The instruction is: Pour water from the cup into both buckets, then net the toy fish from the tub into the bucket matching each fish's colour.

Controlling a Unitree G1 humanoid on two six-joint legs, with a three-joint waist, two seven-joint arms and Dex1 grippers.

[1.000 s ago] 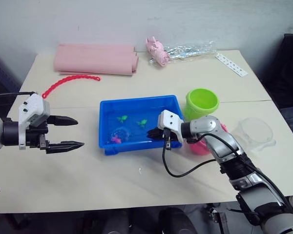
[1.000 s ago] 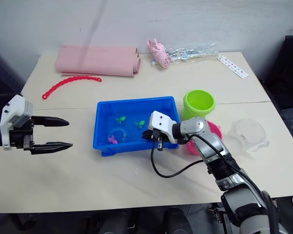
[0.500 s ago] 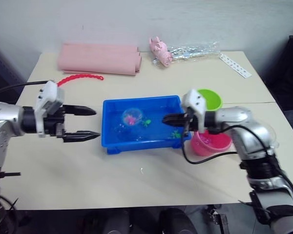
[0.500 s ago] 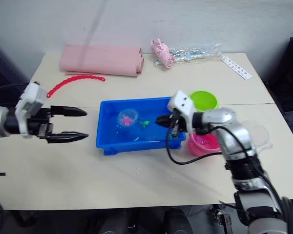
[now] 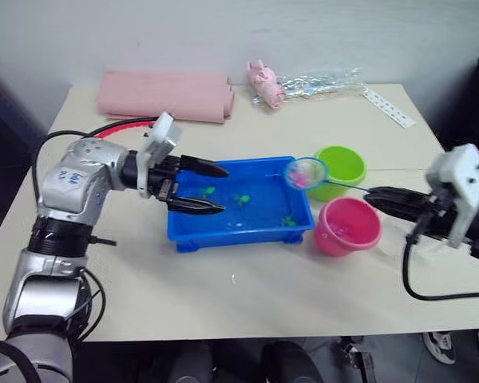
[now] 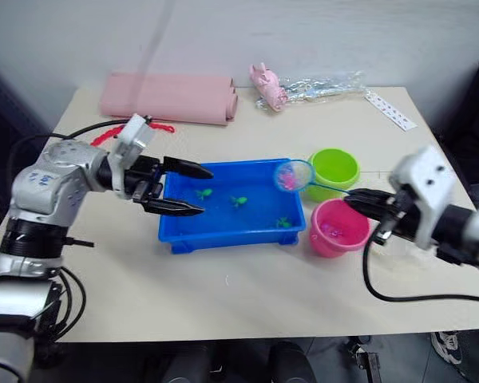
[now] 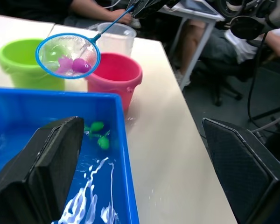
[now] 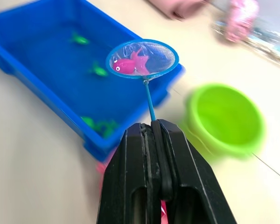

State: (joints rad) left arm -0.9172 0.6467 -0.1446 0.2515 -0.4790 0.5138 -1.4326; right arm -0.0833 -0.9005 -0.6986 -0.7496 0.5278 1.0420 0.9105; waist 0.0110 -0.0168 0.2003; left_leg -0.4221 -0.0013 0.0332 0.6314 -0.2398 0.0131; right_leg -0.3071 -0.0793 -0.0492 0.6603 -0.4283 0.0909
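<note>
The table carries the blue tub at its middle, with the green bucket and pink bucket just beside the tub's right end, the pink one nearer the robot, and the cup beyond them at the far right. The netting step is in hand: the right gripper is clamped on the thin handle of the net, whose hoop hangs in the air over the tub's right rim, near the green bucket, holding a pink fish. By my reading the next move is to swing the hoop back over the pink bucket and tip it so the fish drops in, keeping it away from the green one. The right arm reaches in high from the right, gripper tilted somewhat downward and pointing toward the tub. The left arm is bent in from the left, and the left gripper hangs over the tub's left end, fingers spread wide and empty. Green fish lie in the tub's water, so more netting is left.
</note>
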